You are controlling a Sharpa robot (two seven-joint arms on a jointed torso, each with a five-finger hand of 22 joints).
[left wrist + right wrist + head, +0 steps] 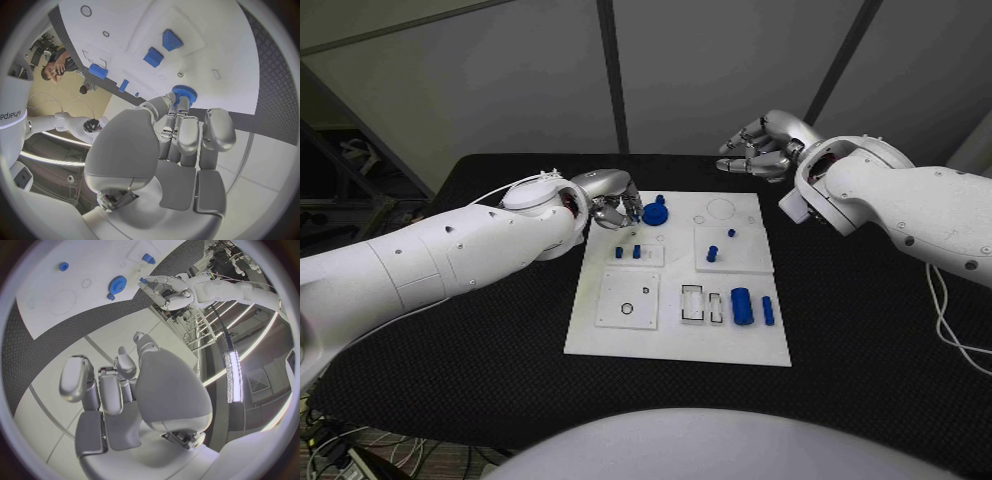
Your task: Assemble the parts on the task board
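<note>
The white task board (pixel 675 340) lies mid-table. A blue gear (pixel 655 212) sits on its far left corner. My left hand (pixel 606 195) is beside the gear with its fingers curled. In the left wrist view the left hand (pixel 178 145) has its fingertips (pixel 167 100) right at the gear (pixel 184 93); whether they grip it I cannot tell. Two small blue pegs (pixel 629 252) stand just in front of the gear, and another peg (pixel 711 254) stands mid-board. My right hand (pixel 762 148) hangs beyond the board's far edge, fingers curled in on nothing.
A blue cylinder (pixel 741 306) and a thin blue bar (pixel 767 309) lie at the board's near right, by white slots (pixel 692 303). A square plate with a hole (pixel 629 300) sits near left. Black table (pixel 488 340) surrounds the board.
</note>
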